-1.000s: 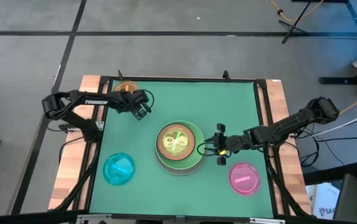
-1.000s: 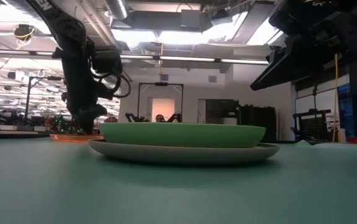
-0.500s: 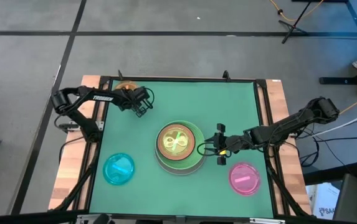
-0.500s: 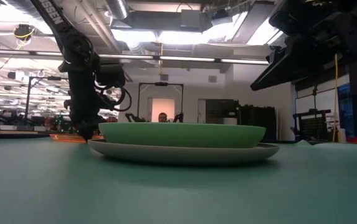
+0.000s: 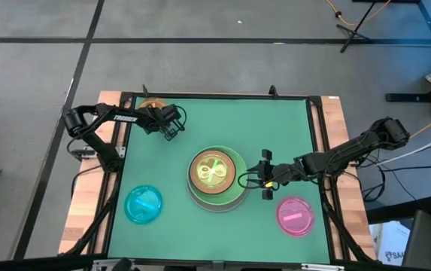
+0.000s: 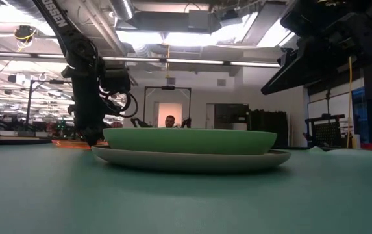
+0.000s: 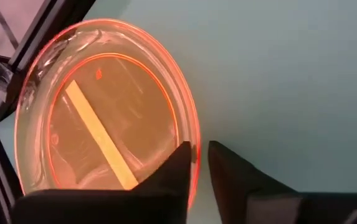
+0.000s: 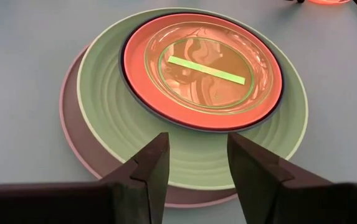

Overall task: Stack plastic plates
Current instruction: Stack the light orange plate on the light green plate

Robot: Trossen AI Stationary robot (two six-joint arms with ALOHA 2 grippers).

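From above, a stack of plates (image 5: 216, 178) sits flat near the middle of the green counter (image 5: 223, 124): grey-white at the bottom, then light green, dark green, salmon and a small clear green one on top. An orange plate (image 5: 150, 106) lies at the far left corner, a cyan plate (image 5: 144, 205) near the front left corner, and a pink plate (image 5: 295, 214) near the front right corner. The left pincer (image 5: 171, 129) is at the orange plate's rim; the right pincer (image 5: 264, 175) hangs just right of the stack.

At counter level the stack (image 6: 189, 149) lies level, with the left arm (image 6: 85, 78) standing behind its left end. Beyond is a lit workshop with ceiling lights and a doorway (image 6: 168, 112).

The left wrist view shows the left pincer (image 7: 200, 163) narrow, its fingers astride the orange plate's (image 7: 103, 124) rim; a pale strip crosses the plate slantwise.

The right wrist view shows the right pincer (image 8: 198, 158) wide, holding nothing, over the stack's (image 8: 190, 99) edge.
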